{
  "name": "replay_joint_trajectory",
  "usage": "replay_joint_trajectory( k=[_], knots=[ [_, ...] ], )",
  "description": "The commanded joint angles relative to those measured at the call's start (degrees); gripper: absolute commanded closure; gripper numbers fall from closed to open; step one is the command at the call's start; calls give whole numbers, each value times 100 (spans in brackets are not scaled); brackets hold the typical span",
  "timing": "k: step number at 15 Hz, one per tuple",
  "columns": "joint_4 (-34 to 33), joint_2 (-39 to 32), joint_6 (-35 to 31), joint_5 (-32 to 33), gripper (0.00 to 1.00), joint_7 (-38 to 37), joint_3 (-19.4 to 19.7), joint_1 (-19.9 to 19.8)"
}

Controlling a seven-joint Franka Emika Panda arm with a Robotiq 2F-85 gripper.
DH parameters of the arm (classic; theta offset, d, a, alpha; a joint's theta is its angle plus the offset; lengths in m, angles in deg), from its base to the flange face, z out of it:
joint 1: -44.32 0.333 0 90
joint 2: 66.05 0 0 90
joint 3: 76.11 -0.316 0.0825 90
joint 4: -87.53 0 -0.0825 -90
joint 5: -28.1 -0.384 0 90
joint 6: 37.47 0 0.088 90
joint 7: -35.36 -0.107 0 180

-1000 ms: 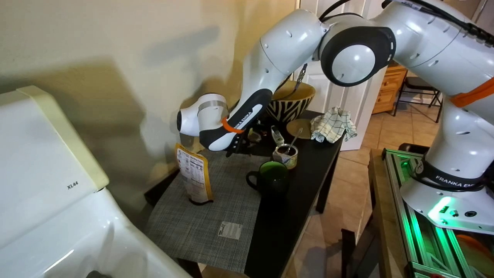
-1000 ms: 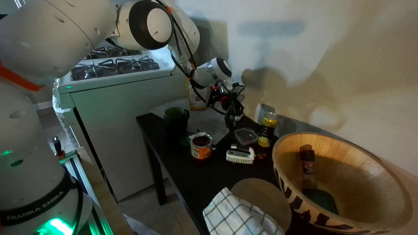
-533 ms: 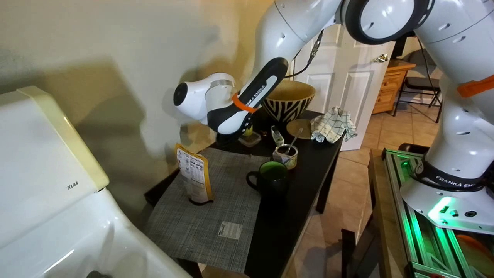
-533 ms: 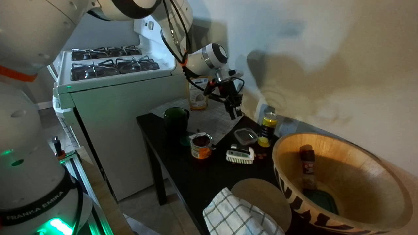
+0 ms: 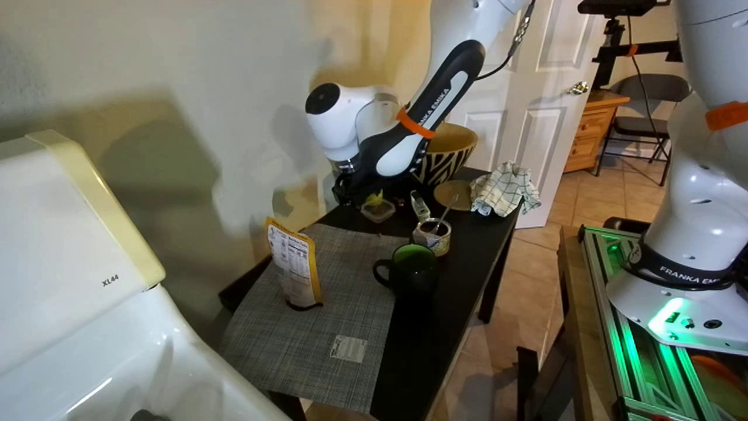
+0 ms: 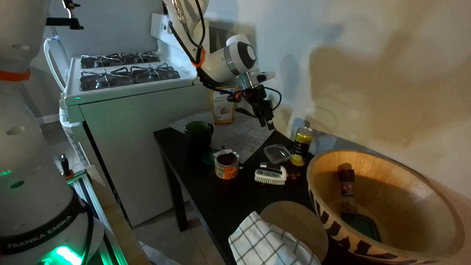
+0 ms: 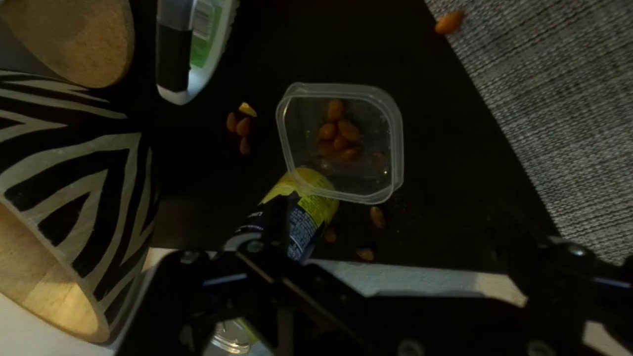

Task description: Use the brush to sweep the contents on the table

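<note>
When set against the exterior frames of a second earlier, the gripper [image 6: 267,124] had risen in both exterior views and hung above the bench [image 6: 235,202], tilted, fingertips downward. Its jaws stood wide apart in the wrist view, holding nothing. The brush [image 6: 271,175] lay on the bench, lower than the gripper and beyond a clear container [image 7: 366,178] as reckoned from it, and had not shifted. That container, mostly covered by the gripper in an earlier exterior view, was now exposed and held almonds [image 7: 348,130]. A loose cluster of almonds [image 7: 243,127] lay between container and brush; further loose almonds [image 7: 377,217] lay nearer the gripper, by a yellow-and-black can [image 6: 301,146]. A single almond [image 7: 450,22] rested at the edge of the grey mat [image 5: 350,286]. The can stood upright just beside the container, and the gripper overlapped it in the wrist view. Past the can, as seen from the gripper, stood a striped bowl [image 6: 412,198]. Toward the robot's base [image 5: 701,301] from the gripper stood an opened tin [image 6: 226,170] and a dark mug [image 6: 198,135], both unmoved. A pouch [image 6: 223,108] on the mat, partly screened by the arm [image 6: 220,66] earlier, now showed its printed front in an exterior view.
</note>
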Motion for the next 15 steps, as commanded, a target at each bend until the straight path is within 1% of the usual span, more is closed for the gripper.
replay_joint_trajectory(
  k=[1,2,3,5,6,9,11,13,15],
  knots=[
    [1402,880,-1322,791,0,-963,266,65],
    [530,364,-509,229,0,-22,-4,-127],
    [779,524,-740,398,0,-31,34,-149],
    [1065,738,-889,506,0,-43,46,-177],
    [938,724,-800,418,0,-519,119,-137],
    [993,989,-400,-51,0,-263,157,-473],
    [1078,1141,-72,-484,0,15,149,-774],
    [1122,1219,255,-1124,0,507,98,-1129],
    [1120,1203,407,-1827,0,1050,59,-1435]
  ],
)
